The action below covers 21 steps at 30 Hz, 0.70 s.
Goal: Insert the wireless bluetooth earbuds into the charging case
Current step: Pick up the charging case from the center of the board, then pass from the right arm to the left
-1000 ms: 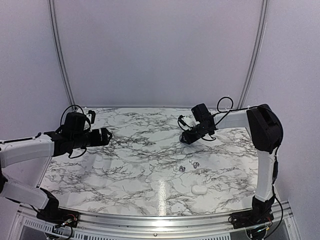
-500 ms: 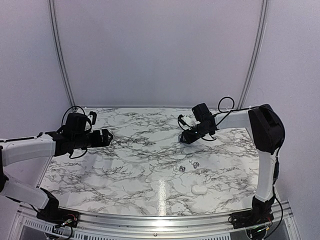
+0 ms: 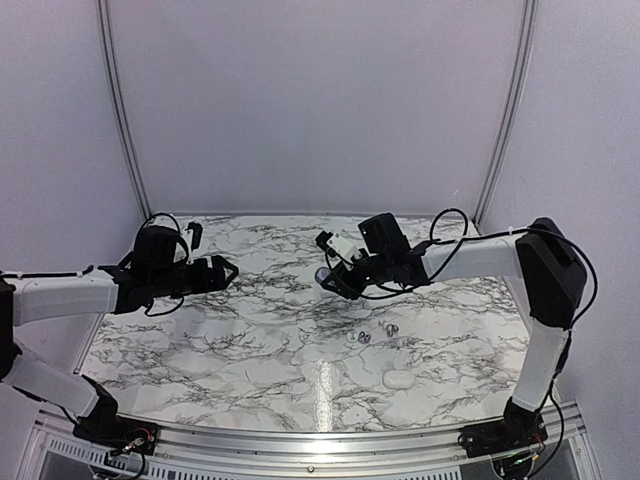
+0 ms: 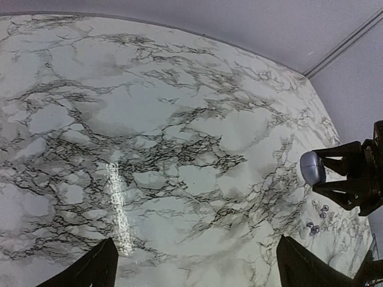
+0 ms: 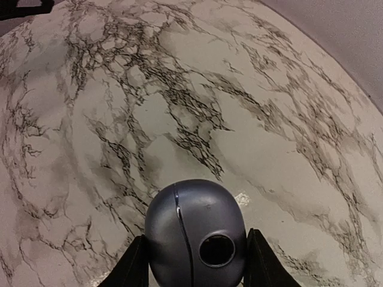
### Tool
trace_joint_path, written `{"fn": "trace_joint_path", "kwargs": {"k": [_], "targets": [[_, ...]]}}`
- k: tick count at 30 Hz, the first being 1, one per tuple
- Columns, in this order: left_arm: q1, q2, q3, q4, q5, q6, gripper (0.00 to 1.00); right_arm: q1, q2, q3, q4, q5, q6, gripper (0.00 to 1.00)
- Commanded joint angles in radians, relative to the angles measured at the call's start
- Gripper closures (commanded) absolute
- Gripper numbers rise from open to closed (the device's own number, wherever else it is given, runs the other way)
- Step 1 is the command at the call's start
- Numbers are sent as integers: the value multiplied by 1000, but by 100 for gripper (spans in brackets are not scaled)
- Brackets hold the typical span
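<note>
Two tools: our right tool (image 3: 332,274) grips the charging case (image 5: 194,233), left tool (image 4: 194,266) released; we should carry it leftward to the left tool and hand it over

The earbuds (image 3: 365,338) lie on the table (image 3: 250,340). From them, the loose case (image 3: 398,379) lies nearer the arm bases, rightward; the held case (image 3: 324,275), in the right gripper (image 3: 330,277), is behind, leftward; the left gripper (image 3: 228,270) far left
</note>
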Motion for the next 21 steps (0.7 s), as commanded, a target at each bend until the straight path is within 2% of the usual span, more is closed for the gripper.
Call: {"fn": "trace_joint_path", "kwargs": {"k": [1,5,12,16,21], "targets": [[-12,38,3,140,159,-105,6,76,-57,-47,180,44,-78,67],[-38,59,-22,251,223,-171,9,148,-82,-76,239,101,-127,68],[-115,110,-20,350,233,-213,14,227,-85,-66,262,145,-166,69],[-145,134,-19,376,214,-241,20,261,-96,-64,274,150,-175,69],[-188,137,-65,487,179,-279,29,277,-102,-69,284,134,-167,69]]}}
